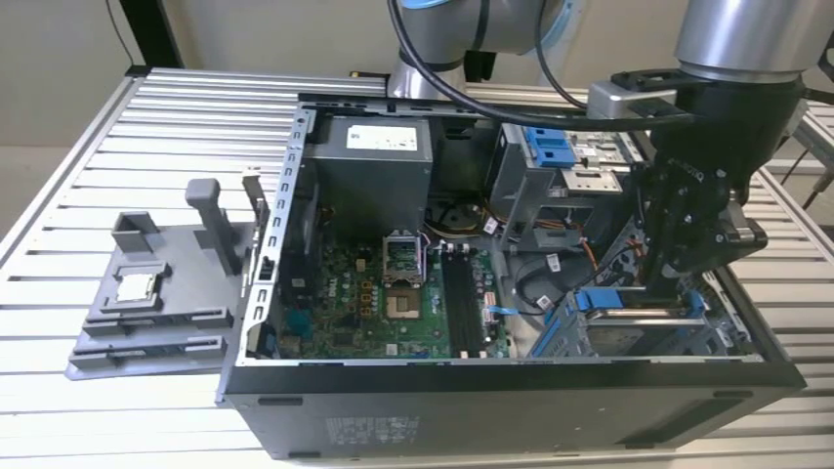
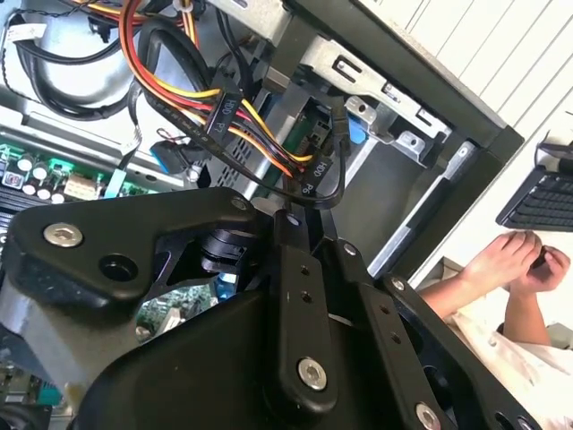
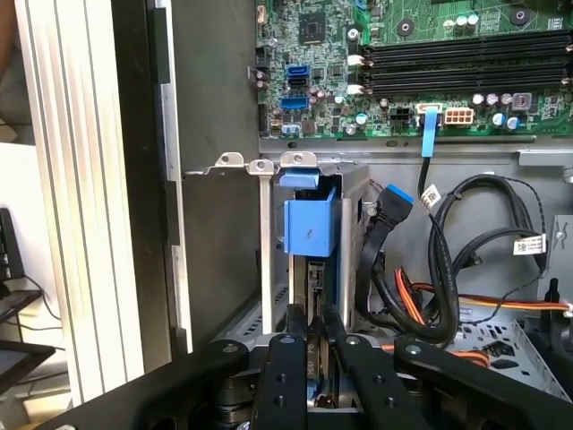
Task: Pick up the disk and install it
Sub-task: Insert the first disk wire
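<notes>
The disk [image 3: 312, 244] stands on edge in the drive cage [image 3: 267, 251] at a corner of the open computer case [image 1: 521, 410], a blue rail at its end toward the motherboard. The claw [image 3: 313, 315] bears down on it from above. Its two fingers [image 3: 288, 358] are drawn in against the drive's flat sides, clamped on it as far as the first wrist view lets one judge. The edge-on hold looks chosen so the rails can run along the cage's guides.

Far from the claw, at the exterior view's left, a grey fixture tray [image 1: 156, 322] on the slatted table [image 1: 78, 176] keeps a small processor chip [image 1: 137, 285] in a set pocket, well clear of the work. Nearer the claw, the case lies on its side with the panel off and the green motherboard [image 1: 339, 283] facing up, which gives the arm a straight reach from above. Just beside the claw, a bundle of black, orange and yellow cables [image 3: 445, 287] loops against the cage. It is apart from the disk but close enough to look like a snag risk. Beyond the case, a person's hands [image 2: 515, 260] rest near a keyboard [image 2: 542, 197].
</notes>
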Robot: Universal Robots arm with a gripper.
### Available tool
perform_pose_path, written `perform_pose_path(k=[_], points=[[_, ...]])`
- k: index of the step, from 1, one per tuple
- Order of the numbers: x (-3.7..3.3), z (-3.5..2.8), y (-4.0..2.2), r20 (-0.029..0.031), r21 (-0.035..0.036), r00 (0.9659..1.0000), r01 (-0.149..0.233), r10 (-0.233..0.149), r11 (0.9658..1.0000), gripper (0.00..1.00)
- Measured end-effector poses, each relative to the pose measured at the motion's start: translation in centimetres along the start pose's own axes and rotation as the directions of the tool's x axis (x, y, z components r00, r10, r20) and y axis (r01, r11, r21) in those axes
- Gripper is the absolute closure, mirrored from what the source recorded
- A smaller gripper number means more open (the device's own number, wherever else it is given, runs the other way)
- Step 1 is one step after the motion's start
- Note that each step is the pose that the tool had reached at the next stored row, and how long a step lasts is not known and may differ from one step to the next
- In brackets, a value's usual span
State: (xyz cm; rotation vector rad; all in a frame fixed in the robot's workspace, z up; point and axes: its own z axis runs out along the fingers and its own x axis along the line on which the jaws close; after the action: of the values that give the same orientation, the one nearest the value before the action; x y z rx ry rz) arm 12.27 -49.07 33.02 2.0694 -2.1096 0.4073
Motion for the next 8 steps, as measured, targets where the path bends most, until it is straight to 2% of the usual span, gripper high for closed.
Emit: perform_pose_path(k=[2, 8], points=[[-0.04, 0.03, 0.0, 0.0011, 0.0002, 1.0, 0.0, 0.0, 1.0, 1.0], [-0.02, 0.04, -0.04, -0.0008, -0.0017, 1.0, -0.004, 0.004, 1.0, 1.0]])
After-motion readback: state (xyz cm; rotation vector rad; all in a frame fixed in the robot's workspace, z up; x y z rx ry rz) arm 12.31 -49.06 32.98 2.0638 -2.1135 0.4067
